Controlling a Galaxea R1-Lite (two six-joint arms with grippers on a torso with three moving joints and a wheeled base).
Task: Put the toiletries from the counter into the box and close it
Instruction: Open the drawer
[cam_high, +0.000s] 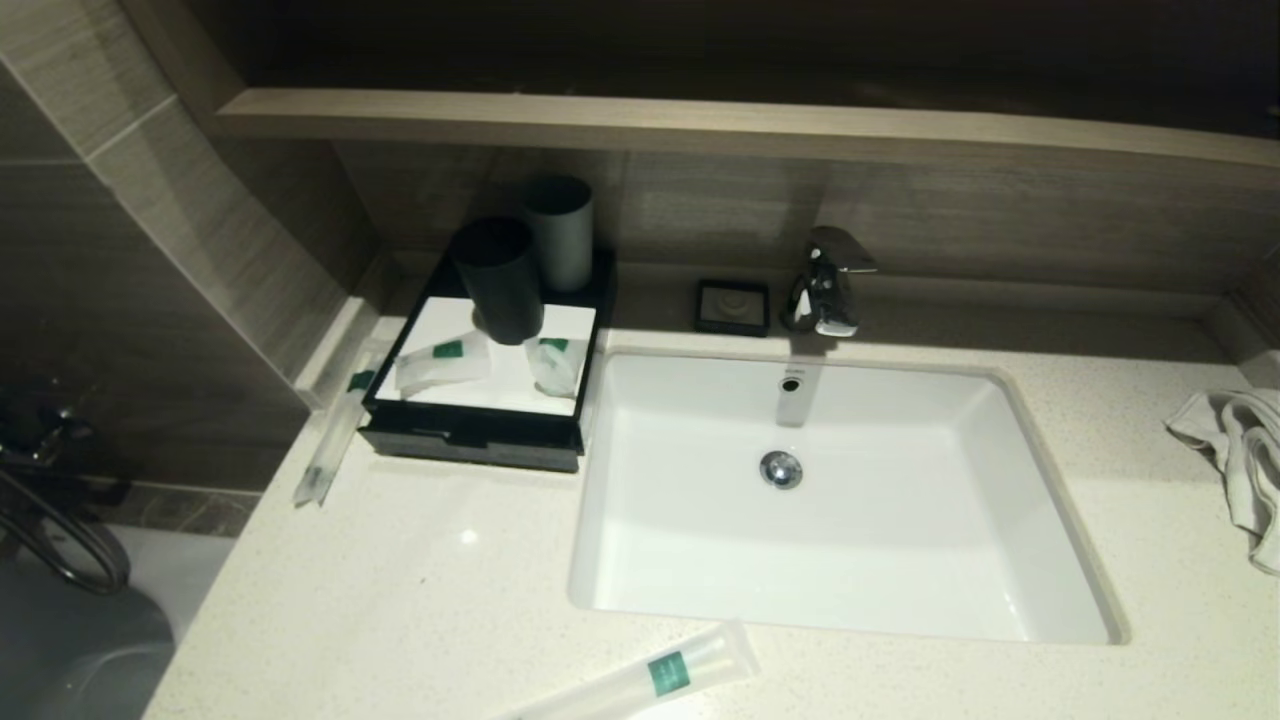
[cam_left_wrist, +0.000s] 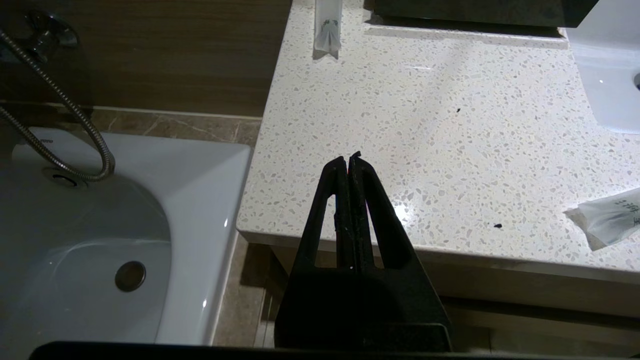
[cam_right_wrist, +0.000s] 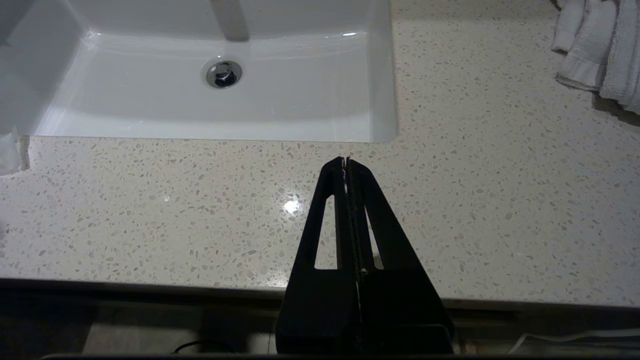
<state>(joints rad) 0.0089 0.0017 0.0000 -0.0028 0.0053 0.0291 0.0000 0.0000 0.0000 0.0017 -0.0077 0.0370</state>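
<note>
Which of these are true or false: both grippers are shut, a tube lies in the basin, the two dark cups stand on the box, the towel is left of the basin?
1. Both the left gripper and the right gripper are shut. True.
2. A tube lies in the basin. False: the tube lies on the counter in front of it.
3. The two dark cups stand on the box. True.
4. The towel is left of the basin. False: it lies to the right.
</note>
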